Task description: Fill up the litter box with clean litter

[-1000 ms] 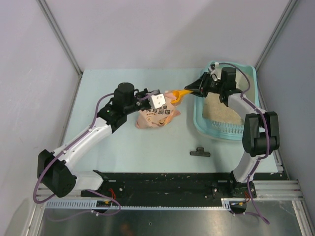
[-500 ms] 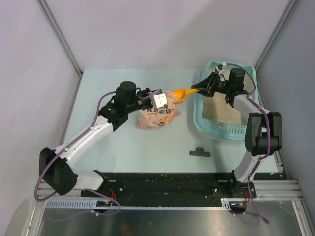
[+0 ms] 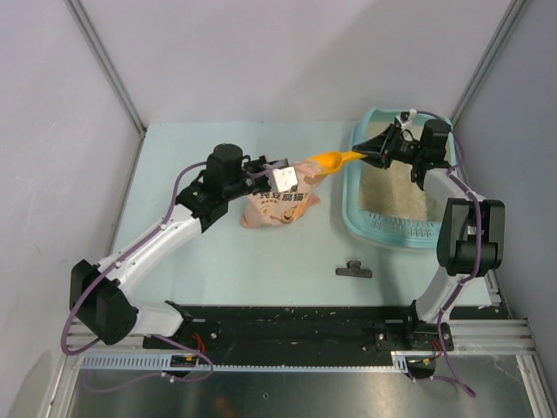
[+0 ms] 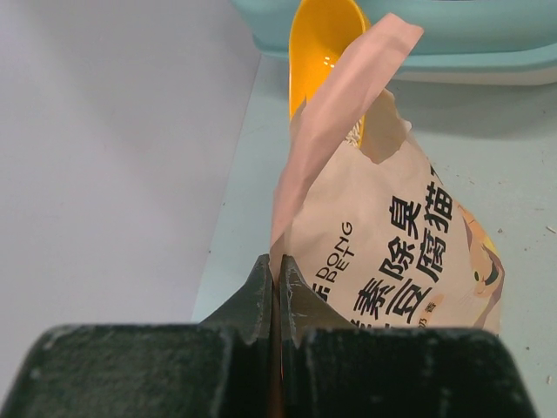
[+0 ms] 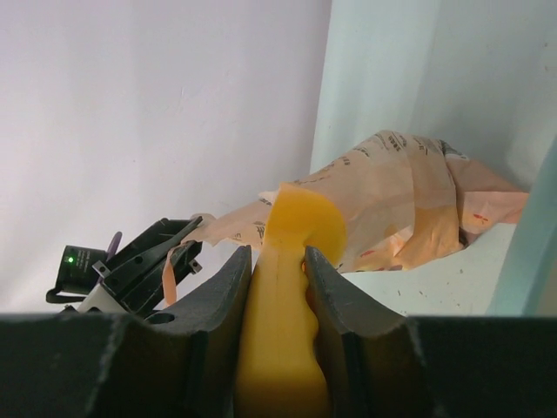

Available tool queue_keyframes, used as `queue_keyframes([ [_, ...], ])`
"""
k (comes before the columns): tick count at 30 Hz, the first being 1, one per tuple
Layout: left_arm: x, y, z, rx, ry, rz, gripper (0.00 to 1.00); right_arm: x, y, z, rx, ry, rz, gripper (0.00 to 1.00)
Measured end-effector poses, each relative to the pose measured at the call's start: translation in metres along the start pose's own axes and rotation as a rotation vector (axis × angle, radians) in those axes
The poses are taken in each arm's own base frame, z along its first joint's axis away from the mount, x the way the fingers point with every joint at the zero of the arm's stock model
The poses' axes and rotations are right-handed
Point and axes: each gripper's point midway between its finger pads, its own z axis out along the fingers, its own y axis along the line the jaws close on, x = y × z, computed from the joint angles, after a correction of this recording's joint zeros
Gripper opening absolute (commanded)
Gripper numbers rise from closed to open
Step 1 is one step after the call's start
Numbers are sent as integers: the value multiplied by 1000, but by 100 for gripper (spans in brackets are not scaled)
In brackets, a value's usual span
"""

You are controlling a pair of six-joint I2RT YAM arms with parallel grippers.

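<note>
The light-teal litter box point(image 3: 352, 222) sits at the right of the table, with pale beige litter point(image 3: 396, 196) covering its floor. My left gripper point(image 3: 271, 174) is shut on the top edge of the pink-orange printed bag point(image 3: 277, 207), holding its mouth up; the bag also shows in the left wrist view point(image 4: 392, 252). My right gripper point(image 3: 376, 153) is shut on the handle of the orange scoop point(image 3: 329, 162), which reaches over the box's left rim with its bowl at the bag's mouth. In the right wrist view the scoop point(image 5: 291, 287) points at the bag point(image 5: 392, 200).
A black clip point(image 3: 353, 271) lies on the table in front of the litter box. The slotted grille point(image 3: 402, 231) is at the box's near end. Grey walls enclose the table on the left, back and right.
My right gripper has drawn back to the right and up along the box's far end, and the scoop's bowl has moved right, rising from the bag's mouth. The left arm has held still.
</note>
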Motion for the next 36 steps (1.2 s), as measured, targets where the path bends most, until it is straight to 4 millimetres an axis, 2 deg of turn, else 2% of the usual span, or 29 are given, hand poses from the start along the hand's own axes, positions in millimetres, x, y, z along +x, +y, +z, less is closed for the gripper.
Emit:
queue_keyframes([
  [11, 1, 1, 4, 0, 9, 9, 0, 2, 6, -11, -42, 41, -15, 0],
  [20, 2, 2, 5, -1, 13, 17, 0, -19, 6, -30, -64, -7, -12, 0],
  [28, 4, 5, 18, 15, 27, 11, 0, -29, 9, -46, -77, -30, -7, 0],
  [31, 5, 7, 25, 21, 31, 8, 0, -36, 8, -56, -74, -49, 7, 0],
  [36, 6, 10, 34, 30, 36, 5, 0, -54, 2, -84, -61, -117, 30, 0],
])
